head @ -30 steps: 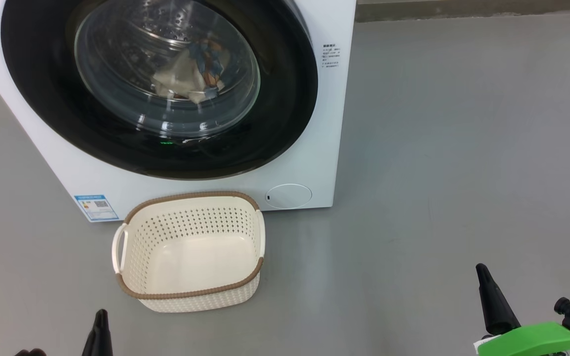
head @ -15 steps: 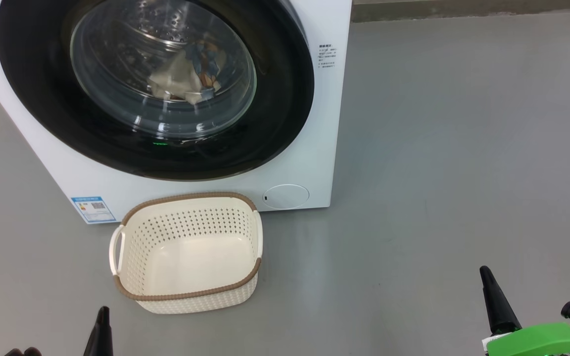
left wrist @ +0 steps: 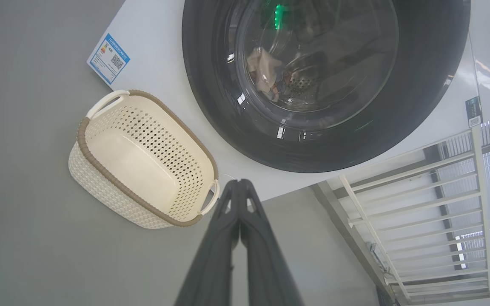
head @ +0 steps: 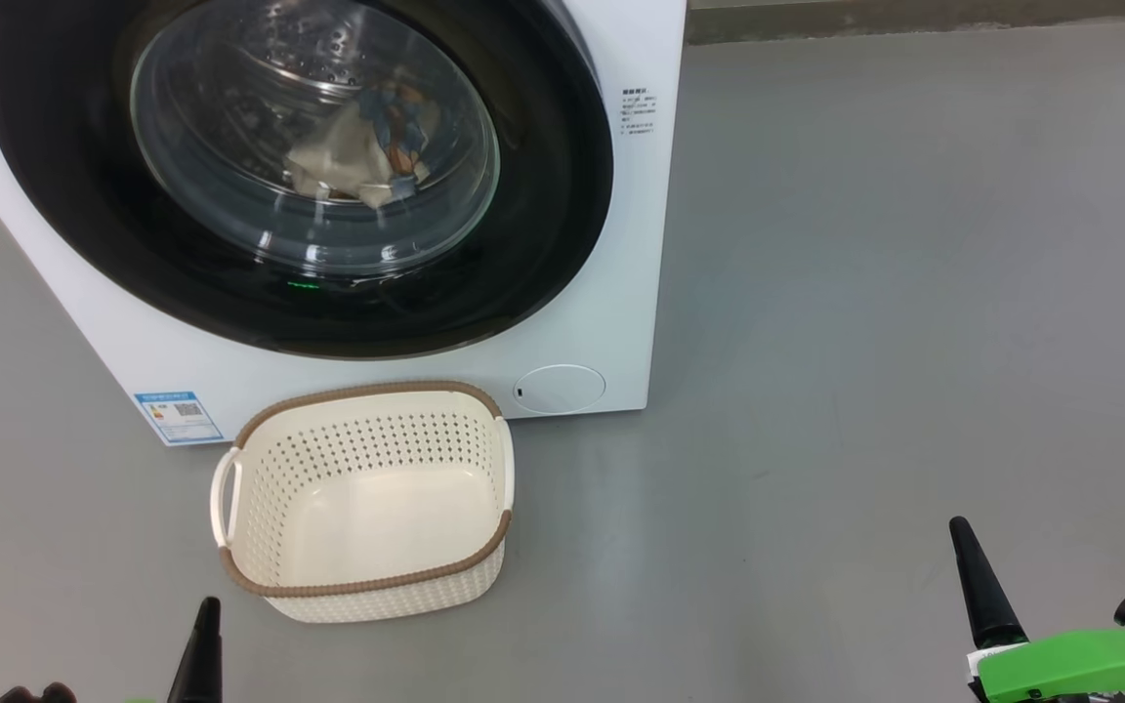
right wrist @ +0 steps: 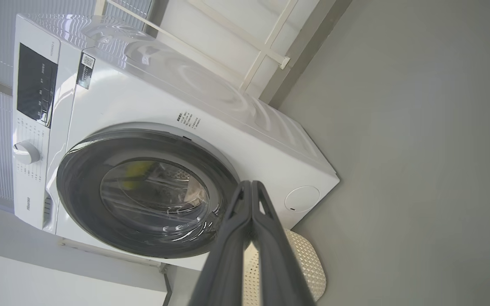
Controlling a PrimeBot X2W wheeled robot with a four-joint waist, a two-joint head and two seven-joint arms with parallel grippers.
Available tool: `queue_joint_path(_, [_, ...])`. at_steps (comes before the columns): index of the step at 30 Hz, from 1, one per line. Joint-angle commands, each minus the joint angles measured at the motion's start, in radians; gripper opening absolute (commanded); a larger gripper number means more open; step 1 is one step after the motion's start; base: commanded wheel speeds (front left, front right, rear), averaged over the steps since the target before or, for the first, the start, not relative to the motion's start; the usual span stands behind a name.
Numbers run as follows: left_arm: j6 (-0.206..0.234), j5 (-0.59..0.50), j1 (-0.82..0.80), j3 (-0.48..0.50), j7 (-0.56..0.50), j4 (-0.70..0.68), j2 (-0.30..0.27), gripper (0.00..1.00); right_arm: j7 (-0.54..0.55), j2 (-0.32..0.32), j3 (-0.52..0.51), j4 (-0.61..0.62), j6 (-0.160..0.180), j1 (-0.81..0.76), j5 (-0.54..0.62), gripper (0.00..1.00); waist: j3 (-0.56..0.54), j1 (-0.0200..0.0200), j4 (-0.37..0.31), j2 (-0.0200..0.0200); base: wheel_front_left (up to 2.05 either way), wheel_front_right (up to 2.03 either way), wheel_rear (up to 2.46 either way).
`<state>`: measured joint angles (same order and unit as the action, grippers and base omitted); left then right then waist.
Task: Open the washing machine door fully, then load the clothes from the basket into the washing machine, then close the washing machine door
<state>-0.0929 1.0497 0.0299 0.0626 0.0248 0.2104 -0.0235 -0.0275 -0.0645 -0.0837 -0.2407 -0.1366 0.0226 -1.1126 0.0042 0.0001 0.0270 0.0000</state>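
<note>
The washing machine door (head: 548, 195) is closed with the clothes (head: 353, 161) inside the drum (head: 323, 54), the basket (head: 367, 594) stands on the floor (head: 865, 342) just before it, and the left gripper (head: 207, 615) and right gripper (head: 963, 535) are pinched together, holding nothing.

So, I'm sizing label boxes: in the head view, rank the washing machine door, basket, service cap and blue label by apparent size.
Largest: washing machine door, though cut off at the top edge.
Then basket.
Last: service cap and blue label, too alike to rank.
</note>
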Motion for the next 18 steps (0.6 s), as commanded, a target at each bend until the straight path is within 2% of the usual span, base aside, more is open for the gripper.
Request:
queue_joint_path(1, [-0.009, 0.039, -0.054, 0.025, -0.008, -0.017, -0.019, 0.00, 0.010, -0.003, 0.006, 0.021, 0.004, 0.046, -0.034, 0.00, 0.000, -0.0001, -0.001, 0.0000, 0.00, 0.00, 0.00])
queue_joint_path(18, [-0.020, 0.227, -0.084, 0.034, -0.055, 0.002, -0.022, 0.00, 0.058, 0.003, -0.007, 0.012, 0.005, 0.060, -0.201, 0.00, 0.000, -0.0001, -0.010, 0.0000, 0.00, 0.00, 0.00])
